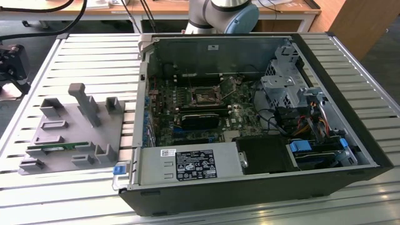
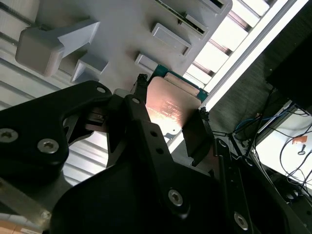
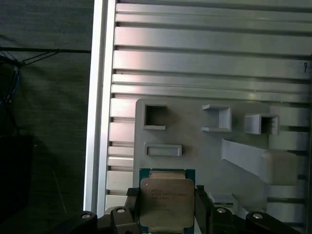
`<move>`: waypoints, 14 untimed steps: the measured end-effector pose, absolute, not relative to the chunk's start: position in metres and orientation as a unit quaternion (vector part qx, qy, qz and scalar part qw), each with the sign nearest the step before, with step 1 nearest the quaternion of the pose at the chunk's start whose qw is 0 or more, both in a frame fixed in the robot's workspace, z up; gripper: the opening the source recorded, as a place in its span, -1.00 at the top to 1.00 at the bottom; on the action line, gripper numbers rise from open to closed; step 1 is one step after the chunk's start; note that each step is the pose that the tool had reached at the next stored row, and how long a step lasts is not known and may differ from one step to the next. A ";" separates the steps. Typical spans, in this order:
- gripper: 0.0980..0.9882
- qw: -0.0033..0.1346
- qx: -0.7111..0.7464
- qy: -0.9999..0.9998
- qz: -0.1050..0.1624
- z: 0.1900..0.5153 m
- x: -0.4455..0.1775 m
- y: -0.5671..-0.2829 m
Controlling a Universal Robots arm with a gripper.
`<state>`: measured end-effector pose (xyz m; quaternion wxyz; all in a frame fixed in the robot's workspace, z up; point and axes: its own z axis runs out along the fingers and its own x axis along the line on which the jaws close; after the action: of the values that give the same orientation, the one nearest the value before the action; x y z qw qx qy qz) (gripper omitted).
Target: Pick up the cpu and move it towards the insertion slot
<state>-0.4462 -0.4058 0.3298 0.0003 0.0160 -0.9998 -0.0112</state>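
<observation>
Gripper (image 3: 166, 194) was clamped on the cpu (image 3: 165, 209) above the grey tray (image 3: 195, 156); insertion slot (image 1: 205, 97) sat inside the open case (image 1: 350, 122)

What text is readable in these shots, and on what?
Nothing reads clearly.
cpu lid: faint printed lines in both wrist views, too blurred to read.
black label on the power supply: dense white print, too small.
white sticker beside it: too small.
small sticker on the inner wall of the case: too small.
</observation>
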 end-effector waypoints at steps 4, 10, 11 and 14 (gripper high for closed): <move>0.00 0.000 0.016 -1.000 -0.011 0.332 -0.446 -0.406; 0.00 0.000 0.016 -1.000 -0.011 0.335 -0.446 -0.406; 0.00 0.000 0.016 -1.000 -0.011 0.335 -0.446 -0.406; 0.00 0.000 0.016 -1.000 -0.011 0.337 -0.446 -0.406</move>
<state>-0.4462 -0.4058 0.3368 0.0003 0.0160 -0.9998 -0.0112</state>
